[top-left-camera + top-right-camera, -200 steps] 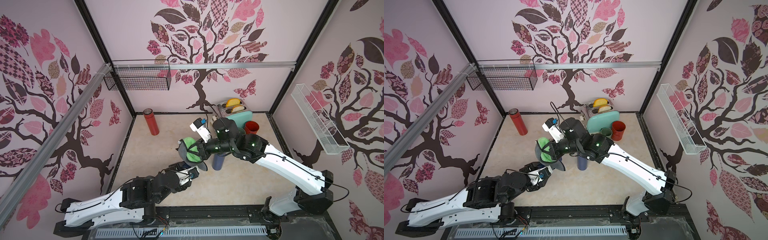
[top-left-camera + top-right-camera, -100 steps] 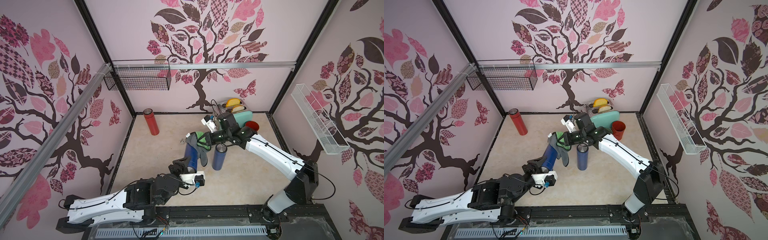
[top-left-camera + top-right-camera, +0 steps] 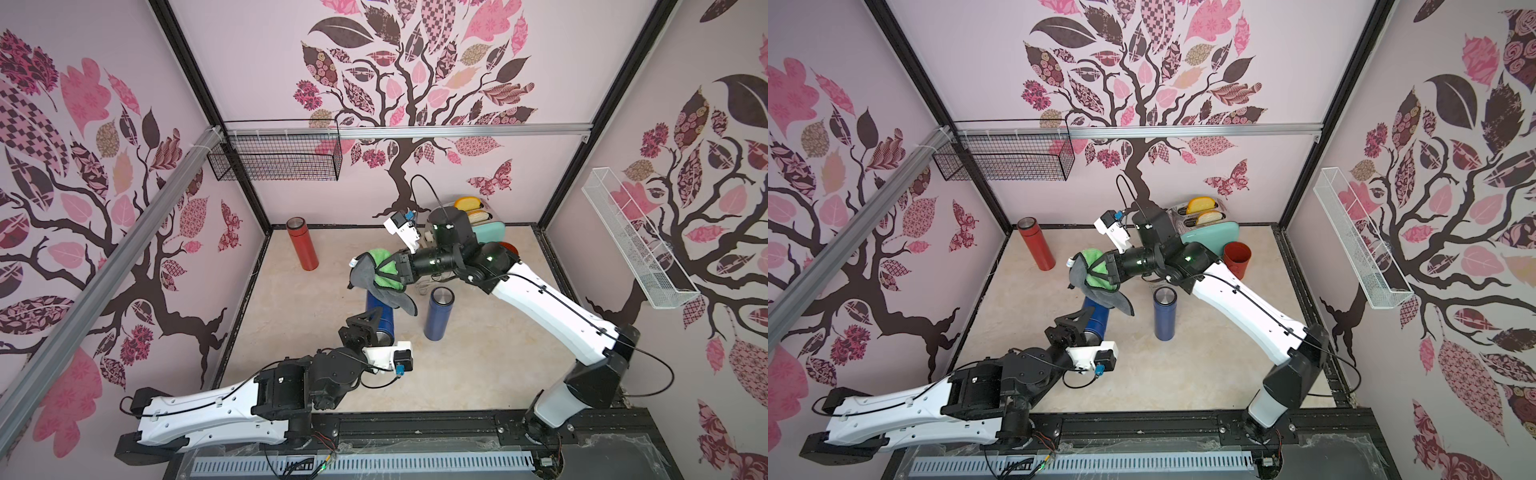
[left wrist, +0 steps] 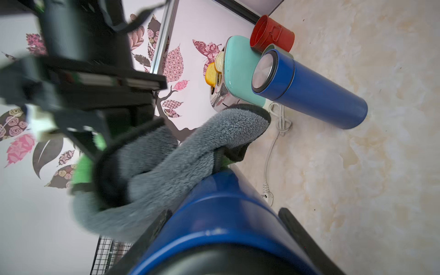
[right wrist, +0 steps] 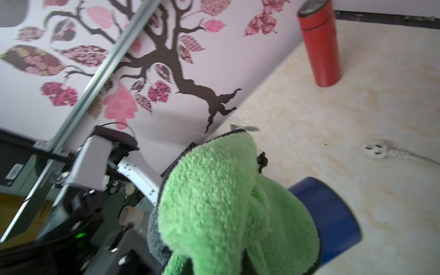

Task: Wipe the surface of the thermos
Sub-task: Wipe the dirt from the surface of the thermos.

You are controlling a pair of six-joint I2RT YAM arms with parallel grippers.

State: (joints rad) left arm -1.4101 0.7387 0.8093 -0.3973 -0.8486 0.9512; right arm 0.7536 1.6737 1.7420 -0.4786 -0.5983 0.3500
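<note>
Blue thermos (image 3: 384, 322) tilted w/ cloth (image 3: 376, 274) atop

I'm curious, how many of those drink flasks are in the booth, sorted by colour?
Blue: 2, the held blue thermos and the standing blue thermos
Red: 1, the red thermos
Total: 3

blue thermos (image 3: 438, 318) x2 | red thermos (image 3: 303, 249) x1 | cloth (image 3: 382, 270) x1 | toaster (image 3: 1214, 237) x1 | red cup (image 3: 1237, 259) x1 | wire basket (image 3: 274, 166) x2
</note>
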